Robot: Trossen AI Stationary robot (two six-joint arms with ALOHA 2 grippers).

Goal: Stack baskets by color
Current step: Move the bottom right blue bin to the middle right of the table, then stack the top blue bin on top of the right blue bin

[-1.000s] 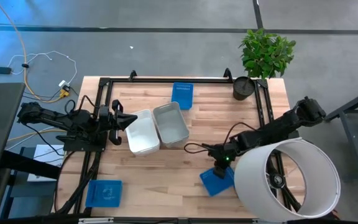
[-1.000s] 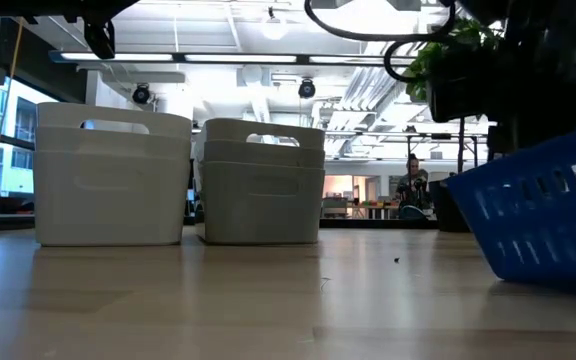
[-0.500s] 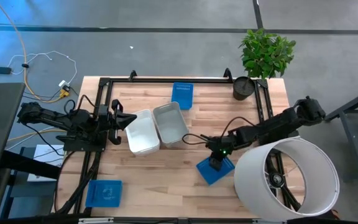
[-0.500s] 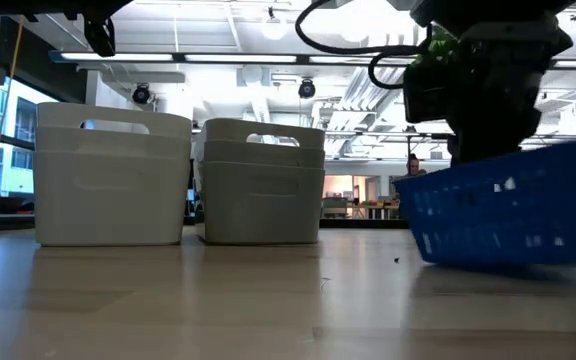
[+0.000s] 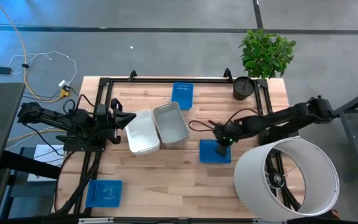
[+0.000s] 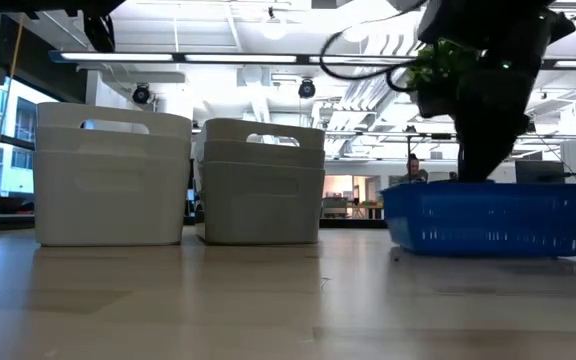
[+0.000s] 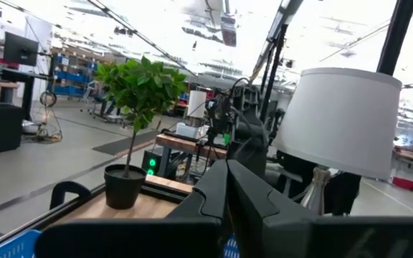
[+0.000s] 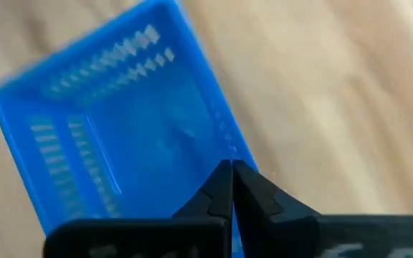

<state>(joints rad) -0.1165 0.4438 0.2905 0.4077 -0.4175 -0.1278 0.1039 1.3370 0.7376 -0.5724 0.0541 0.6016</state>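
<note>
My right gripper [image 5: 224, 140] is shut on a blue basket [image 5: 215, 152] right of the table's middle; the same basket [image 6: 488, 218] is level in the low view. A white basket [image 5: 143, 132] and a translucent grey basket [image 5: 171, 124] stand side by side on their bottoms left of it. Another blue basket [image 5: 183, 94] lies at the far edge, and a third [image 5: 104, 193] lies off the near left corner. My left gripper [image 5: 128, 118] is shut and holds nothing, above the table's left side next to the white basket. My right gripper pinches the rim of the blue basket's wall [image 8: 221, 147] between its two fingers, near the middle of the basket's far side. The fingers come steeply from above. The basket sits level with its opening up. Whether its bottom rests on the table or hangs just above it, I cannot tell.
A big white cylinder [image 5: 288, 180] with a wheel inside stands at the near right corner, close to the held basket. A black plant pot [image 5: 244, 87] stands at the far right corner. Black frame rails [image 5: 166, 79] run along the table's far and side edges.
My right gripper has carried the blue basket from the near right toward the far edge and a little left, tipping steeper downward. The basket was tilted with one end high; it now sits level and has turned square to the table's edges.
</note>
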